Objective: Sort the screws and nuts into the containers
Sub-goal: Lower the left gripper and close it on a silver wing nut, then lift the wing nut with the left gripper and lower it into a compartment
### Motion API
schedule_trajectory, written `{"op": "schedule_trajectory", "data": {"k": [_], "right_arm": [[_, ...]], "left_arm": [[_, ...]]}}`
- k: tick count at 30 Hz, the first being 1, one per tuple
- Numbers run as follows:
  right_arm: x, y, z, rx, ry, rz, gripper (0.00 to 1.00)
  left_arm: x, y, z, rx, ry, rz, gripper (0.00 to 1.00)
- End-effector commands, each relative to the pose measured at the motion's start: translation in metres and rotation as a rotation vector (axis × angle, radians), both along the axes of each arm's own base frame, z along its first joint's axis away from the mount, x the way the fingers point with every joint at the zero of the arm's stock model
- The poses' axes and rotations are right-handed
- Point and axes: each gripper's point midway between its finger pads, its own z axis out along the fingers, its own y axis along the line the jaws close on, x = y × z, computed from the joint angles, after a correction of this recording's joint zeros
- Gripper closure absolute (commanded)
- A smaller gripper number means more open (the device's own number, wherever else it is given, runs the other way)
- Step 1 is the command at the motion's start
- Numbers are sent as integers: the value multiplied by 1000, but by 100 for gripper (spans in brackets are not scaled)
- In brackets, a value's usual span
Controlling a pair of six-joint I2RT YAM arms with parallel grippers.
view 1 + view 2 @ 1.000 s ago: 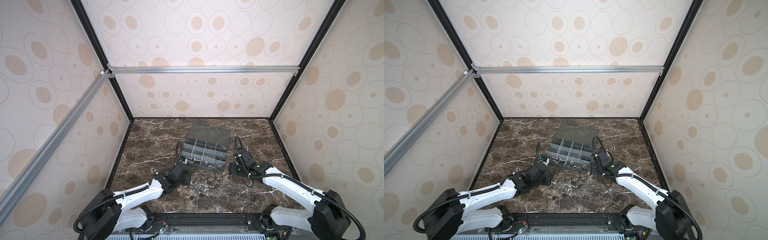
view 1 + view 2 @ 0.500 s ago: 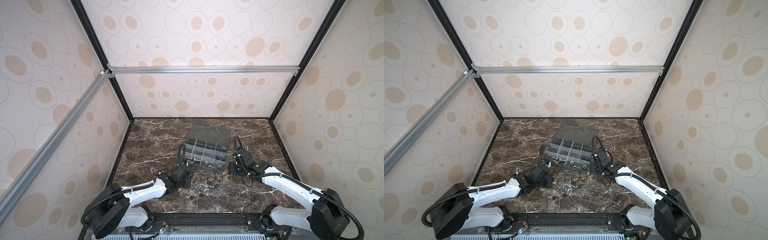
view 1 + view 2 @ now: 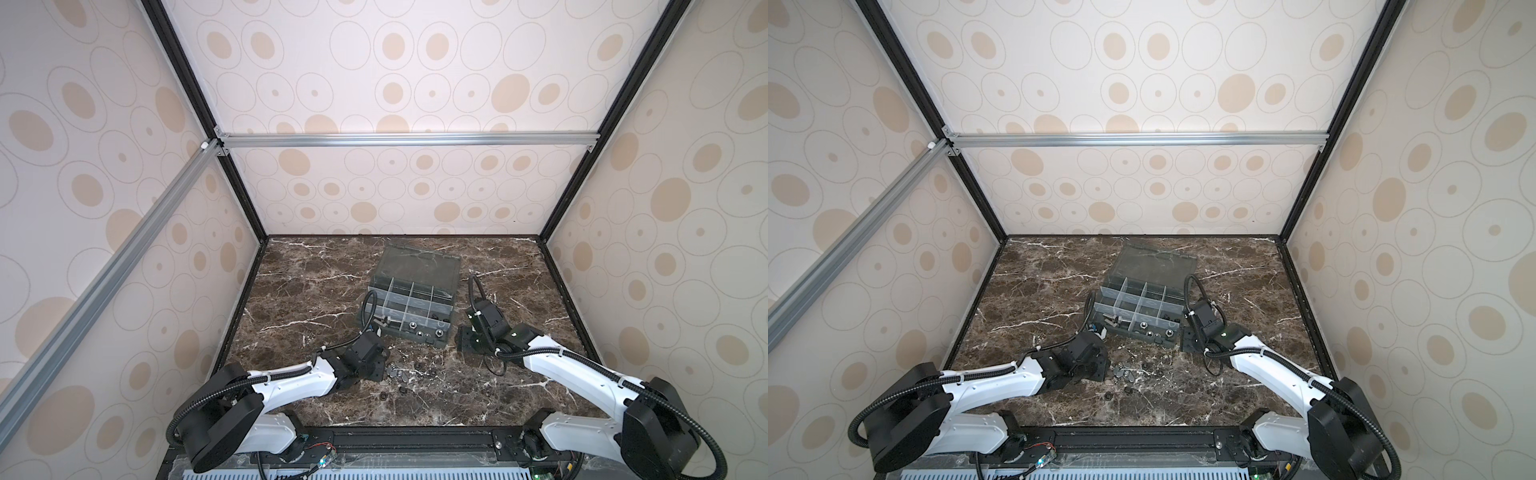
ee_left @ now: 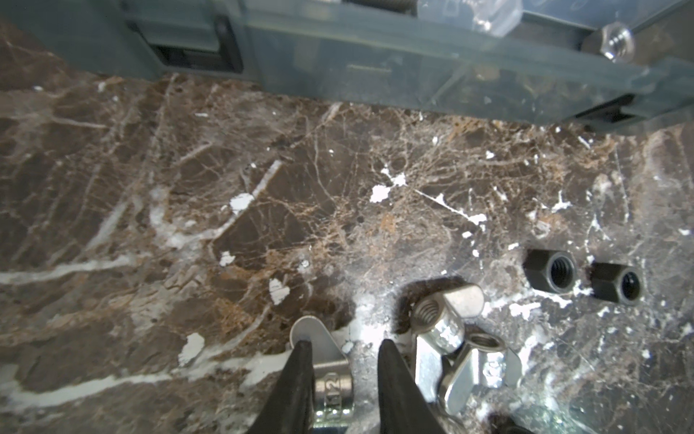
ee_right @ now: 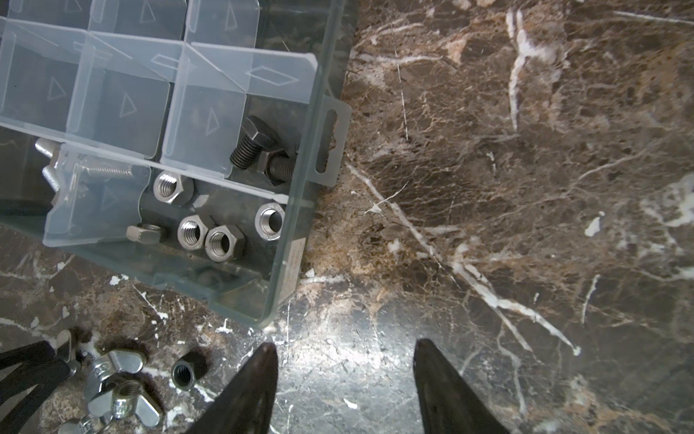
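Left wrist view: what's that arm up to?
Barely parted, the left jaws sit astride a silver wing nut (image 4: 330, 387) on the counter (image 4: 263, 206), just before the organizer box (image 4: 338, 49) — black nuts (image 4: 552, 270) lie nearby.
And the other arm?
Gaping, nothing held — the right jaws hang beside the box's corner; hex nuts (image 5: 193, 233) and black screws (image 5: 248, 146) lie inside.

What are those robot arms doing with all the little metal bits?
They are sorting small metal parts into a box. The left gripper has its jaws either side of a silver wing nut on the table; whether it is pinched yet is unclear. The right gripper hangs open and empty beside the box. Some hex nuts and black bolts are already inside.
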Motion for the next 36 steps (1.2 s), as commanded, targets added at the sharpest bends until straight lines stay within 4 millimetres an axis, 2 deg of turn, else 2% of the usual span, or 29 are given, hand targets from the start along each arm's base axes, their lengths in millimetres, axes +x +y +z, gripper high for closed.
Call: {"op": "schedule_trajectory", "data": {"k": [1,11,23,36], "right_arm": [[-3,-3,2,13,-2,-16,38],[-5,-2,1,28,3,-22,38],[-3,-2,1,20,4,-21,38],[-3,-4,-2,7,6,-23,38]], "left_arm": [[-4,7,-4,19,8,26,69],[-10,11,-7,27,14,30,68],[-8,10,-12,54,19,18,70],[-5,9,-8,62,1,26,80]]}}
